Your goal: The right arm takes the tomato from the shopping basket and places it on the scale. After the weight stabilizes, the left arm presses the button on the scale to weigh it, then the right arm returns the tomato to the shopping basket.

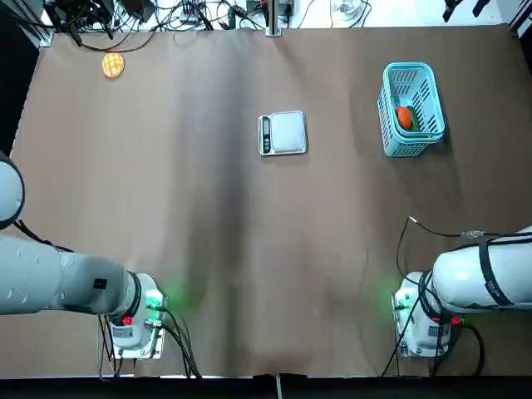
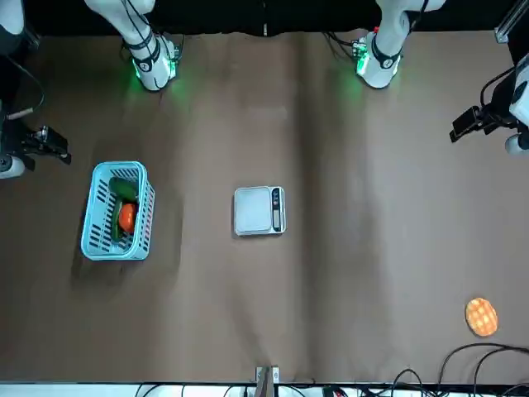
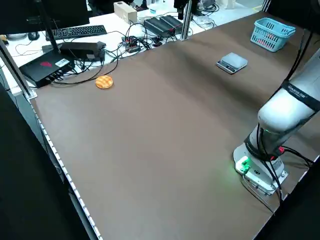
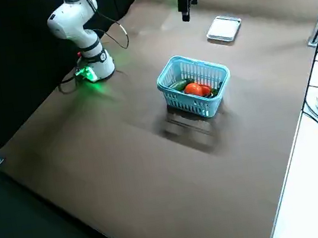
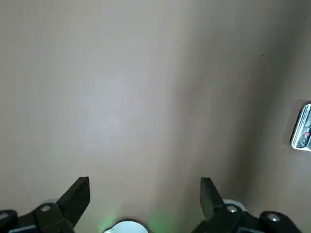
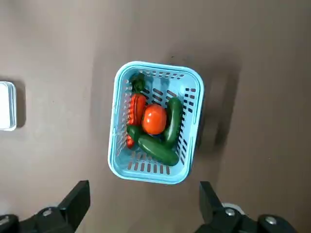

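The tomato (image 6: 154, 119) lies in the light-blue shopping basket (image 6: 192, 145) among dark green vegetables and a red elongated one; it also shows from overhead as the tomato (image 1: 405, 118) in the basket (image 1: 391, 137). My right gripper (image 6: 143, 201) hangs open high above the basket, holding nothing. The scale (image 1: 288, 131) sits mid-table, bare, with its black control strip (image 1: 265, 135) on the side away from the basket; single buttons are too small to make out. My left gripper (image 5: 144, 194) is open over bare table, with the scale's edge (image 5: 302, 127) far off.
A flat yellow-orange round item (image 1: 113, 64) lies at the far left corner. Cables and equipment line the table's far edge. Both arm bases (image 1: 133, 328) (image 1: 424, 324) stand at the near edge. Brown table (image 1: 249, 266) stretches between the arms and the scale.
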